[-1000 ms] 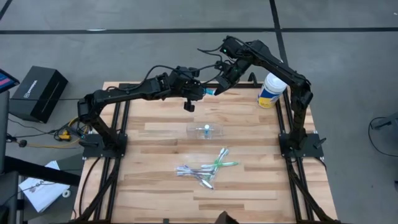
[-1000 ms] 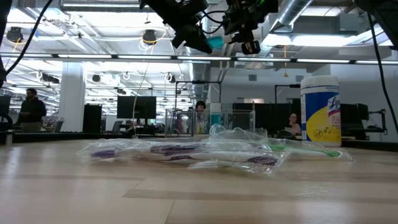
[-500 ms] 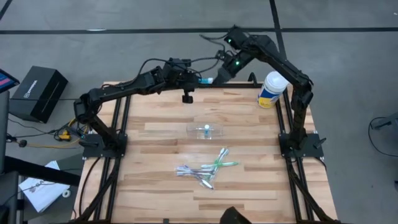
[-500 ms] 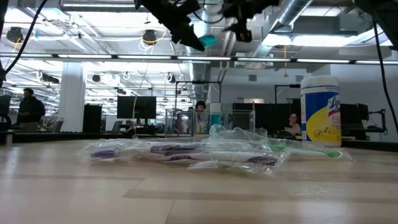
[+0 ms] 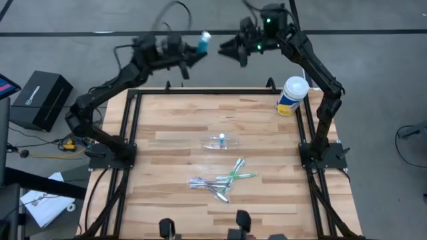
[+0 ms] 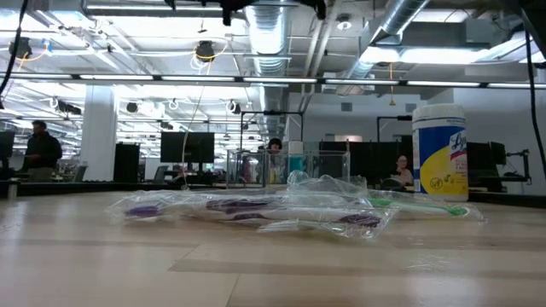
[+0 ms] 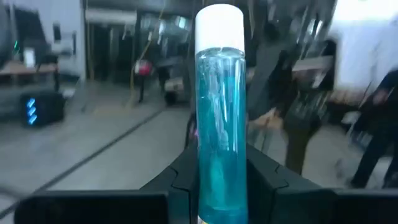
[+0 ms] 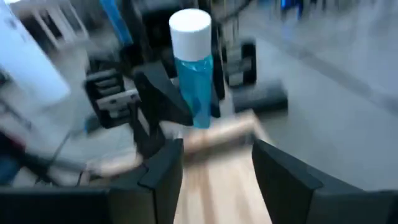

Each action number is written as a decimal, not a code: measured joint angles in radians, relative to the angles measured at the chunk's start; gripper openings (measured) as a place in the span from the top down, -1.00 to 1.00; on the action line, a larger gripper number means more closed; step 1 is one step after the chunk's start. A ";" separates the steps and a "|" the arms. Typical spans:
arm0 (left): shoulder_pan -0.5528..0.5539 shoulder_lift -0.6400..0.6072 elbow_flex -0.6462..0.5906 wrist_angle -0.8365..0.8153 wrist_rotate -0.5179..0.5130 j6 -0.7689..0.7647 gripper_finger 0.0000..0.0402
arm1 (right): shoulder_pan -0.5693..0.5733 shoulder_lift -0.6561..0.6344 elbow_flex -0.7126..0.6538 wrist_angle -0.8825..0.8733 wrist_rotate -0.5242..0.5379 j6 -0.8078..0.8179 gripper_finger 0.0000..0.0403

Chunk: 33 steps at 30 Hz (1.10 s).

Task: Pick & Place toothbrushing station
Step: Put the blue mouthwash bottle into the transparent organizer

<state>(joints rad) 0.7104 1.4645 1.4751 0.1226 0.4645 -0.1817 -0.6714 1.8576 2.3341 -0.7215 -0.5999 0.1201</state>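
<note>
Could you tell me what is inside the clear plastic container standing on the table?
In the high view, the clear plastic container stands upright with one small blue tube, white-capped, inside. The low view shows it behind the wrapped toothbrushes, whose wrapping covers its base.

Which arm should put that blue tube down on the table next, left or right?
Left, most likely. The left gripper is already shut on the blue tube, white cap up, beyond the table's far edge. The right gripper faces it, open and empty, so it would first need a handover.
</note>
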 joint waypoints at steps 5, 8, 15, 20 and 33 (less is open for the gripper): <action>0.011 -0.004 -0.003 0.098 0.069 -0.094 0.66 | -0.016 0.010 0.000 0.329 -0.005 0.138 0.17; -0.003 -0.007 -0.002 0.188 0.084 -0.122 0.66 | -0.011 0.012 0.000 0.421 -0.006 0.183 0.20; -0.004 0.002 0.000 0.286 0.073 -0.176 0.66 | 0.009 0.013 -0.001 0.441 -0.089 0.229 0.26; -0.031 0.034 -0.002 0.318 0.074 -0.202 0.66 | 0.032 0.013 -0.001 0.448 -0.088 0.224 0.27; -0.089 0.057 -0.002 0.341 0.057 -0.197 0.66 | 0.044 0.013 -0.001 0.470 -0.110 0.238 0.32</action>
<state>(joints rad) 0.6212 1.5211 1.4734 0.4637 0.5213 -0.3786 -0.6277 1.8702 2.3329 -0.2518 -0.7097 0.3578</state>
